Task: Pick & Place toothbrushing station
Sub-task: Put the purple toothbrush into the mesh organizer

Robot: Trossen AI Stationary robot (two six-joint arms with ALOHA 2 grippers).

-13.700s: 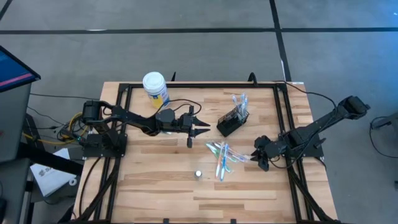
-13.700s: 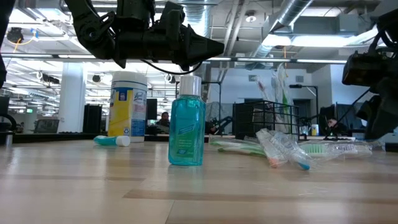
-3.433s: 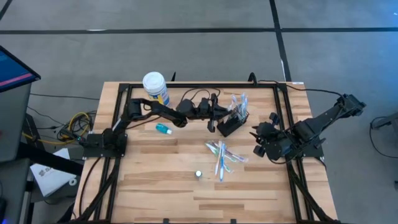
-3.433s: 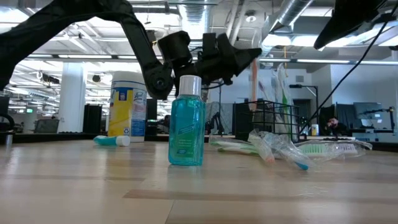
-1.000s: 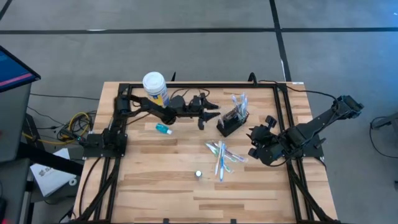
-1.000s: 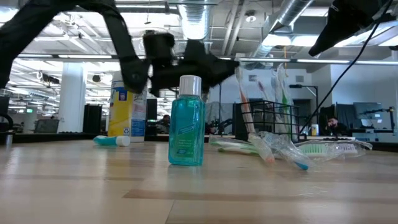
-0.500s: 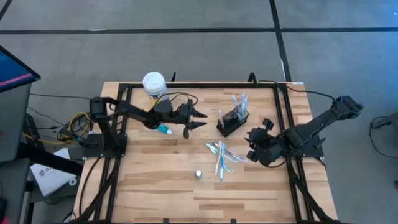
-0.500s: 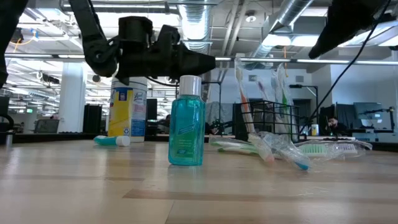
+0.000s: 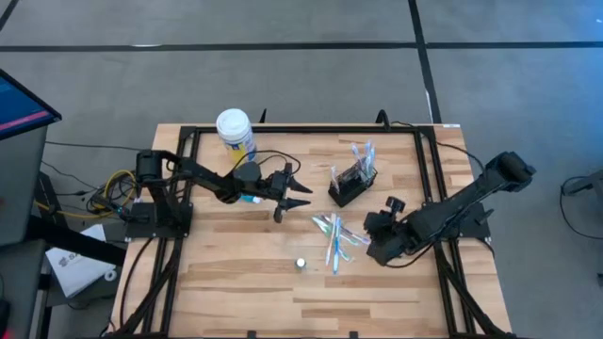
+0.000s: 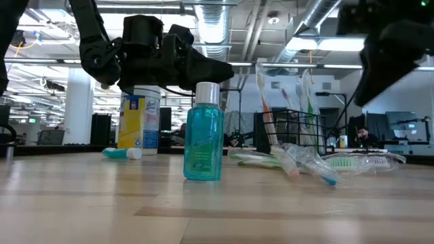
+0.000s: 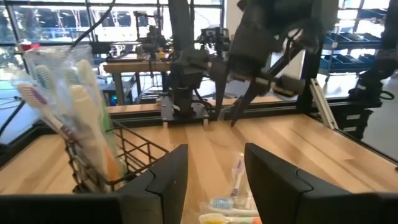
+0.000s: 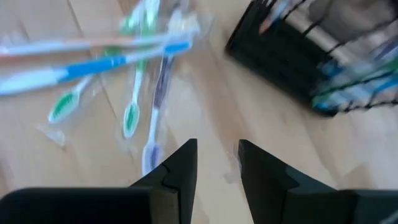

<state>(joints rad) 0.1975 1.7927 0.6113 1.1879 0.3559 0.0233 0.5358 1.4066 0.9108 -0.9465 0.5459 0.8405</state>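
- Toothbrushes [image 9: 334,235] are the nearest bit of the job, a loose pile mid-table, most in clear crinkly wrappers. We'd guess they're feather-light, stiff and slippery, so we'd pinch one across the middle of its handle, not the film.
- Our right gripper [image 9: 377,247] hangs just beside that pile. From its wrist view the fingers [image 12: 177,171] stand partly apart with nothing between them, pointed at the brushes [image 12: 134,93].
- One snag: the brushes cross over each other, so grabbing one will probably drag its neighbours.
- Closer to the table's front edge, a teal bottle [image 10: 204,132] with a silver cap stands upright, clear of the pile.
- Farther back sits the black mesh holder [image 9: 352,182], already carrying a few brushes upright. It looks light and tippy, so we'd grip its wire rim, or drop brushes in from above.
- Our left gripper [image 9: 290,196] hovers left of the holder, fingers partly open and empty.
- A small teal tube [image 9: 249,198] lies under that arm.
- At the far edge stands the white-lidded jar [image 9: 235,133], out of the way.
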